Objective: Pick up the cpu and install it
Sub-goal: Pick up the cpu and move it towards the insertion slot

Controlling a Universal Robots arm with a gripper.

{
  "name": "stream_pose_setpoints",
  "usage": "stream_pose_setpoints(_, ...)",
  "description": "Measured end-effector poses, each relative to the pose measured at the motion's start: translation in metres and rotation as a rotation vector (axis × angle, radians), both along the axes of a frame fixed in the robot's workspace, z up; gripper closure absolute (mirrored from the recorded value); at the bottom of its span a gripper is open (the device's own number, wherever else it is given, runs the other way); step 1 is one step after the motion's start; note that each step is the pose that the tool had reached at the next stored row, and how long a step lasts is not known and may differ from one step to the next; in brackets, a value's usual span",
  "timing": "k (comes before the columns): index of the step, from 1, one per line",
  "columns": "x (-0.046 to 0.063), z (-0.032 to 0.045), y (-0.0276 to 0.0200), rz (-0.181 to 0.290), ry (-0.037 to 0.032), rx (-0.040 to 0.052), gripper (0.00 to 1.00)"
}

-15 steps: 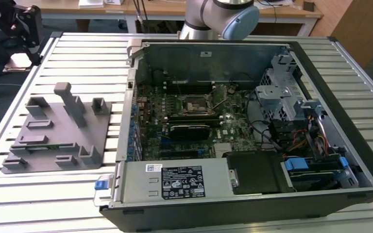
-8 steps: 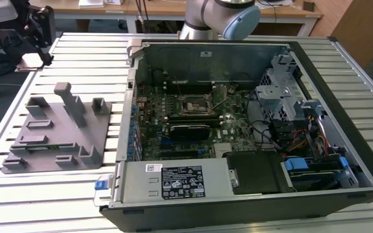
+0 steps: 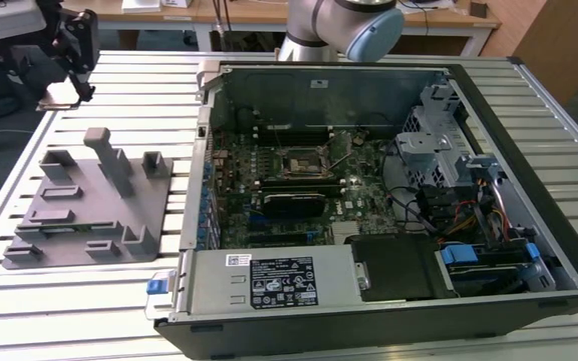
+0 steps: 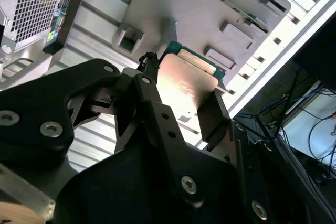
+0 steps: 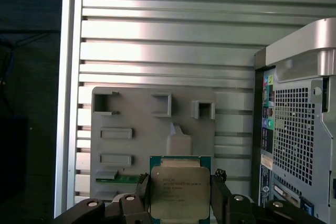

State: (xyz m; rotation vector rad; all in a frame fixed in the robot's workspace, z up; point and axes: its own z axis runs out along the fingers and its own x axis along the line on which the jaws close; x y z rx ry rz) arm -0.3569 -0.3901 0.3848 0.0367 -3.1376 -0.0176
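Observation:
The cpu, a flat square chip with a silver metal top and green rim, sits between my gripper's two black fingers, which are shut on its opposite edges. In the second wrist view the cpu shows its shiny face, clamped in the gripper. In the exterior view the gripper hangs high at the far left, above the slatted table and the grey fixture plate. The black motherboard socket lies inside the open computer case, well to the exterior view's right of the gripper.
The grey fixture plate with upright posts lies under the gripper on the slatted aluminium table. The open computer case fills the exterior view's right, with drive cage, cables and power supply around the board. Its perforated back panel is close by.

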Motion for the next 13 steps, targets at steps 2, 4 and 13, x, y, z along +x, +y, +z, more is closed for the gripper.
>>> stream_pose_setpoints(2,0.003,-0.0001,0.0001,0.0,0.0,0.0,0.46)
stream_pose_setpoints(4,0.007,-0.0001,0.0002,0.0,0.0001,0.0,0.46)
stream_pose_setpoints(13,0.025,-0.0004,0.0004,0.0,0.0001,0.0,0.46)
